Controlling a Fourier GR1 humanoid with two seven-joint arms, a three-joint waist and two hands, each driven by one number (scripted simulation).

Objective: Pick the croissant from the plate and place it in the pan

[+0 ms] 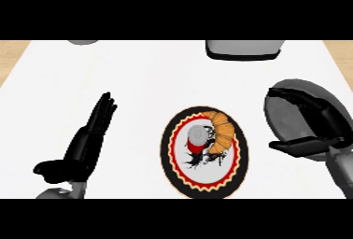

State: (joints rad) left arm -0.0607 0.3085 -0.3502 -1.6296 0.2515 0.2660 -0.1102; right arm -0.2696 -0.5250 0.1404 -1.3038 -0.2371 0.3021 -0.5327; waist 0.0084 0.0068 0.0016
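Croissant lies lengthwise up the plate's right side, just left of the open, empty right hand over the pan.

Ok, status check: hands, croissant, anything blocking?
Left hand open, resting. Right hand open over pan. Croissant on plate. Nothing blocking.

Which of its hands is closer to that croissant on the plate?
Right. The right hand hangs over the pan, just beside the croissant; the left hand rests farther off across the plate.

1 croissant, 1 plate, 1 pan, 2 hands
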